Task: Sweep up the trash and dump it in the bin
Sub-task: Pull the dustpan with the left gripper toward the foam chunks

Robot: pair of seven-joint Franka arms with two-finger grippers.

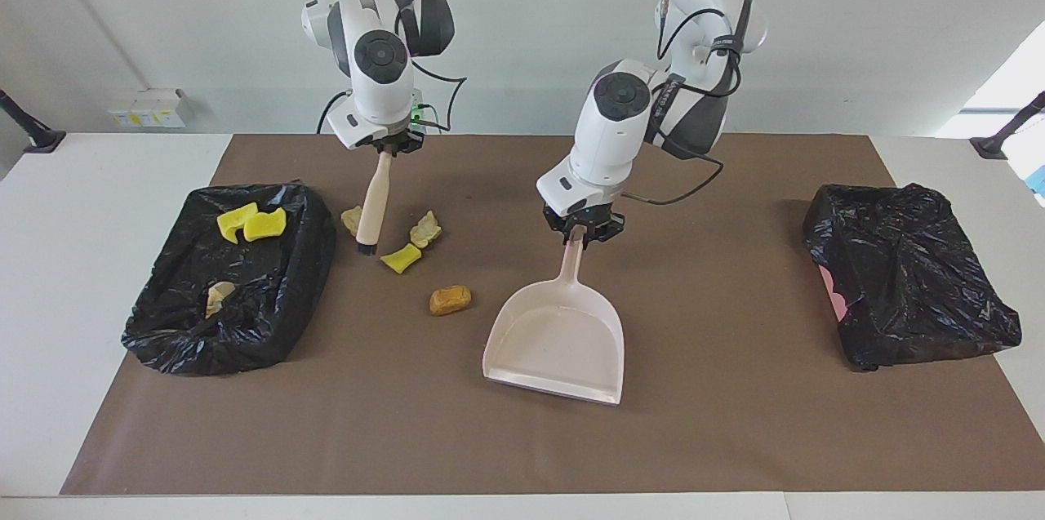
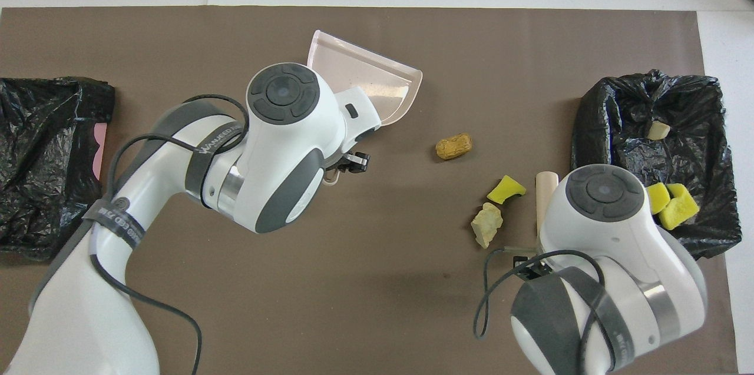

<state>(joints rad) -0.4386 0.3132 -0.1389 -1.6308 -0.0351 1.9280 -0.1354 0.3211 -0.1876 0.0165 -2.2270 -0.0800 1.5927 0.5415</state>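
We saw our left pincer (image 1: pixel 581 233) clamped on the pink dustpan (image 1: pixel 559 340) handle, and our right pincer (image 1: pixel 390 148) clamped on the brush (image 1: pixel 373 204) top. Four soft, light sponge scraps (image 1: pixel 403 259) lay on the tabletop near the brush; three sat in the black bin (image 1: pixel 245 324). They looked easy to push.

Bright, even light filled the scene, and both views were sharp with no motion blur. Soft shadows lay on the brown mat (image 1: pixel 735 438), faintest under the arms in the overhead view. Small glints showed on the black bin liner (image 1: pixel 229 291). A pale glow came in at the facing view's edge, toward the left arm's end.
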